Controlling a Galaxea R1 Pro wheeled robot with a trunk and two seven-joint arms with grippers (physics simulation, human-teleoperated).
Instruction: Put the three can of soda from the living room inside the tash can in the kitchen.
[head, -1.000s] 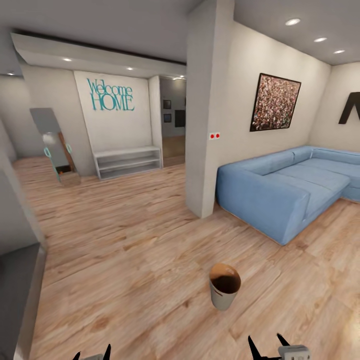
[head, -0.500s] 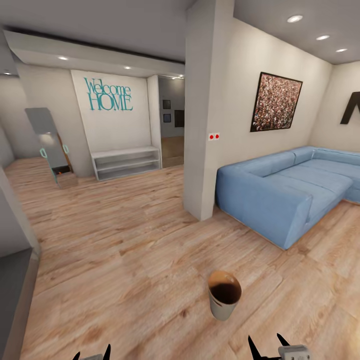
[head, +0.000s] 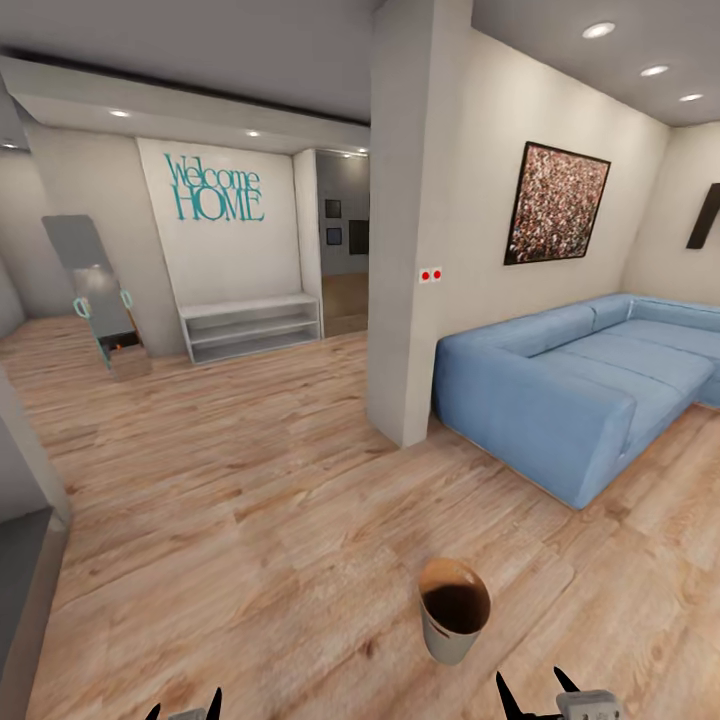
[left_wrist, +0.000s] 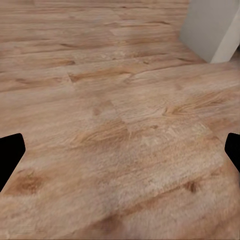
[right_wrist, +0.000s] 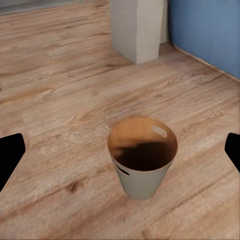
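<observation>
We see the pale grey tapered trash bin with brown inside upright on the wood plank floor, just ahead of our right gripper, nearer than the left gripper. Both grippers spread wide, empty. No cans visible.

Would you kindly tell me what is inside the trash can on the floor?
The trash can shows only its brown inner wall and a dark shadowed bottom; no soda cans visible, though its depths are too dark to confirm.
</observation>
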